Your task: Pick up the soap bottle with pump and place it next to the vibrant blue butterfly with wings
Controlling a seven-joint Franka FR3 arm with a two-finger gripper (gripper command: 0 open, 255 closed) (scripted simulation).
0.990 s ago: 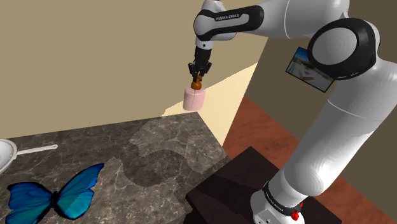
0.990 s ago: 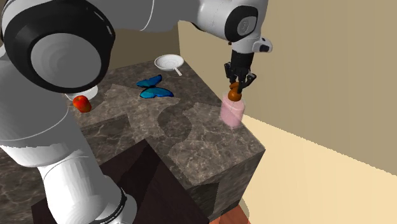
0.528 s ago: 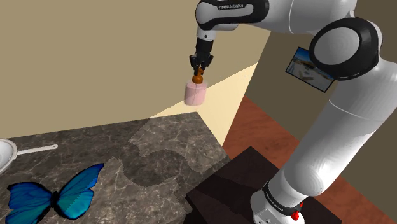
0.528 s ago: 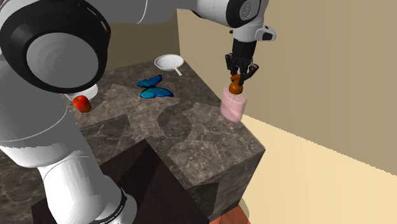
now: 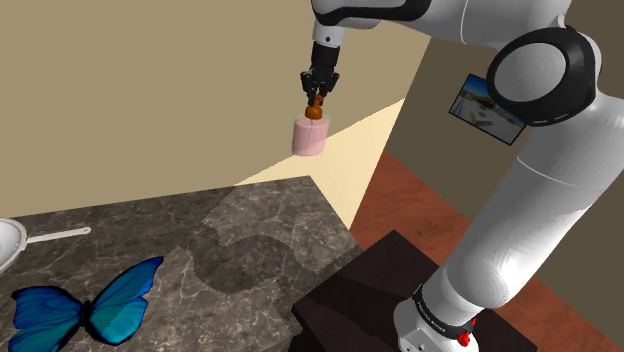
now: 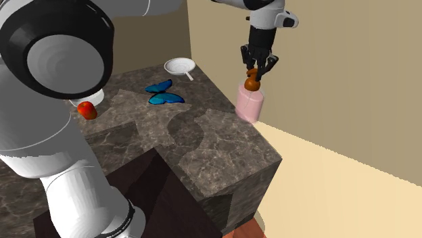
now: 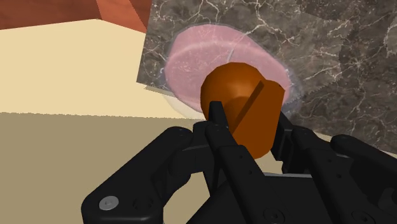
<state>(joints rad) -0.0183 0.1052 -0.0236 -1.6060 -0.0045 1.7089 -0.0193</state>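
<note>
The black gripper (image 5: pixel 315 96) (image 6: pixel 256 69) (image 7: pixel 245 130) points straight down, its two fingers (image 7: pixel 219 127) clamped on the orange-brown pump head (image 5: pixel 314 108) (image 6: pixel 252 83) (image 7: pixel 242 105) of the soap bottle (image 5: pixel 309 137) (image 6: pixel 249 105) (image 7: pixel 191 60). The bottle hangs from that grip, clear of the surface. Its body is a plain, translucent pink cylinder, hanging slightly tilted in the second exterior view. It is well apart from the blue butterfly (image 5: pixel 85 310) (image 6: pixel 164 93), up in the air toward the shoulder view's right of it, above the corner of the dark marbled counter (image 5: pixel 240 250) (image 6: pixel 203 152) farthest from the butterfly along the wall side. In the wrist view the pink body shows past the pump, over the counter's edge where the marble meets the cream wall. The butterfly lies flat on the counter with its wings spread. Just beyond the butterfly, nearer the tan wall, sits a white pan (image 5: pixel 8 243) (image 6: pixel 180 65) with a thin handle. On the butterfly's other side, toward the second exterior view's left, is a small red round thing (image 6: pixel 86 109). Further from the butterfly than the bottle, the white arm (image 5: pixel 540 150) rises from its dark box stand (image 5: pixel 350 295). A black ring (image 5: pixel 440 315) near its base bears pale lettering too small to read. A small framed picture (image 5: pixel 487 108) hangs on the brown wall behind the arm.
</note>
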